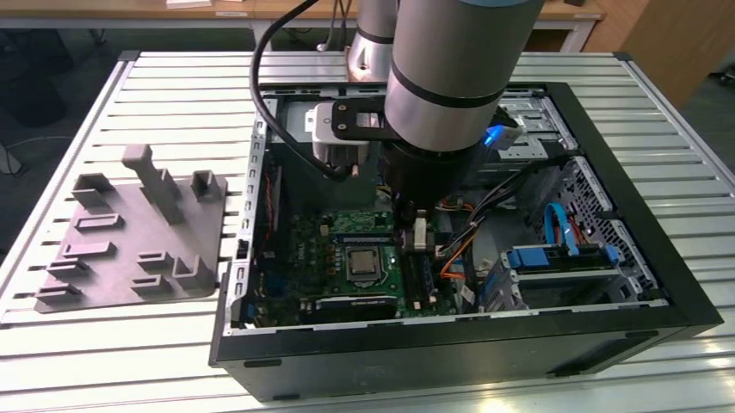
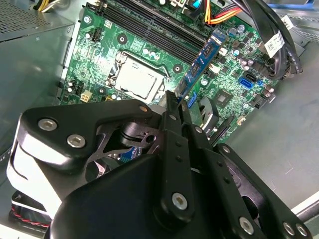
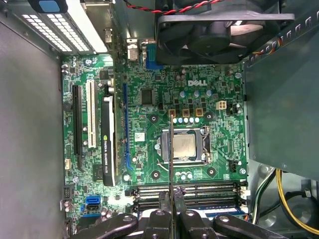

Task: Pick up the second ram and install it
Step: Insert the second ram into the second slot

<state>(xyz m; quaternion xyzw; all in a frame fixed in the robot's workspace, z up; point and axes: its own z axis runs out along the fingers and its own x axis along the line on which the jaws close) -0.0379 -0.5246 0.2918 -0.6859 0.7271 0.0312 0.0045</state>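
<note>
The gripper (image 3: 171, 200) is squeezed tight on the second ram (image 3: 170, 149) above the green board (image 3: 159, 79). It should sit straight over a black slot (image 3: 204, 190), then go in with a soft push.

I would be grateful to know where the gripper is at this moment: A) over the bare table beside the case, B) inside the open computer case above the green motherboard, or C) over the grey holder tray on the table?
B: in the exterior view the gripper is down inside the computer case, and the first wrist view shows it holding the second ram edge-on over the motherboard.
</note>
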